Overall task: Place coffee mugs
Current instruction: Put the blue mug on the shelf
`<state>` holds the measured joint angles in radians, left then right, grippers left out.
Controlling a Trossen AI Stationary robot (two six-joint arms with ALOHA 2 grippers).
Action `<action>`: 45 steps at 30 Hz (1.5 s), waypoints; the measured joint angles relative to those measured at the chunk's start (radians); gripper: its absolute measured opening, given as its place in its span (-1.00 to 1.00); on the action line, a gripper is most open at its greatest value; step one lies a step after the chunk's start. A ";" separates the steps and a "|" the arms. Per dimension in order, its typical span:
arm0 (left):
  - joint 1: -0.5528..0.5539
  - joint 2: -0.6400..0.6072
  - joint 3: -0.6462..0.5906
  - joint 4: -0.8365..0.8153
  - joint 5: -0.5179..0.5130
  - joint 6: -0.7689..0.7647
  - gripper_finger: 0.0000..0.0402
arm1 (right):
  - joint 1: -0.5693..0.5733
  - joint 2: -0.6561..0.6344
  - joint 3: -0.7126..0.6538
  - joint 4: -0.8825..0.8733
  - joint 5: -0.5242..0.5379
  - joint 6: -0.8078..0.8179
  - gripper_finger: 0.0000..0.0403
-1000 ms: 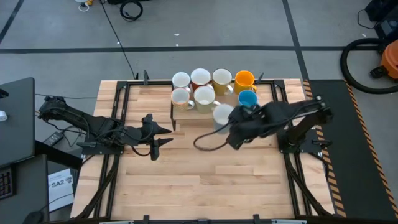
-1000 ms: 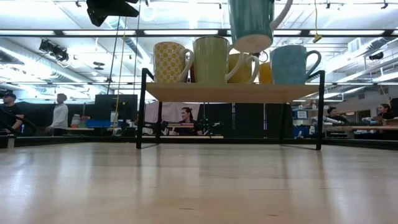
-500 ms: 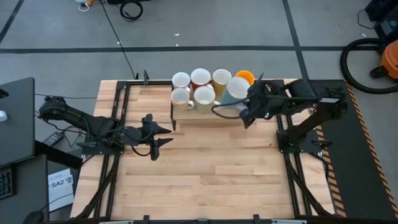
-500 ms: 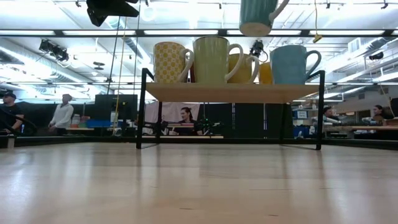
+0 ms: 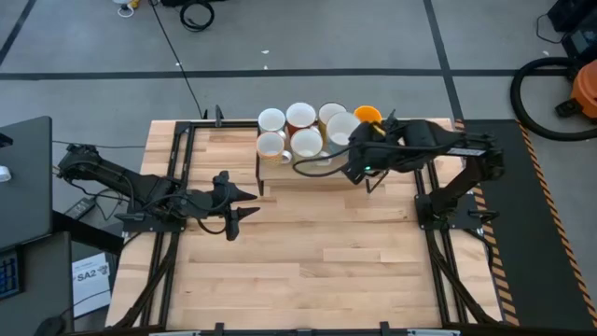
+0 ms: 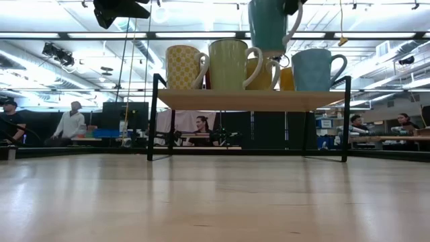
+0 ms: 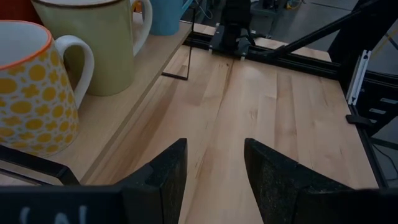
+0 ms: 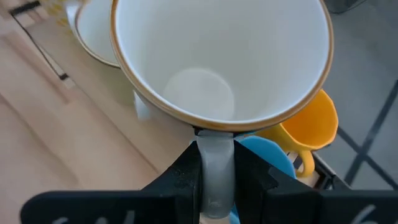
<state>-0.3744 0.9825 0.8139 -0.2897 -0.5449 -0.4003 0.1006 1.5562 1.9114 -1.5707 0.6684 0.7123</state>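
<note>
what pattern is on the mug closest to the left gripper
White with yellow dots and an orange rim; the left wrist view shows it best.

A white paper sheet lying on the floor by the bench's left corner reads, probably, "SA2". Its smaller print is illegible.

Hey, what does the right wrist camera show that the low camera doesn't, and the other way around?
Only the right wrist view shows the held mug's white inside with its brown rim, and the right gripper shut on the mug's handle.

Only the low view shows that mug hanging above the shelf, its base clear of the board, its outside teal, plus the yellow patterned mug and people in the room behind.

Both show the held mug, the light blue mug and the orange-yellow mug near it.
</note>
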 joint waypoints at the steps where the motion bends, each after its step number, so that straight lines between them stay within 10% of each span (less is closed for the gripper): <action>1: 0.000 0.000 0.000 0.000 0.000 0.000 -0.17 | -0.004 0.010 0.000 0.000 0.005 -0.007 -0.65; 45: 0.000 0.000 0.000 0.000 0.000 -0.001 -0.17 | -0.032 0.046 -0.205 0.094 -0.097 0.056 -0.65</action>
<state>-0.3747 0.9821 0.8139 -0.2897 -0.5446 -0.4011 0.0687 1.6020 1.7067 -1.4763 0.5718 0.7681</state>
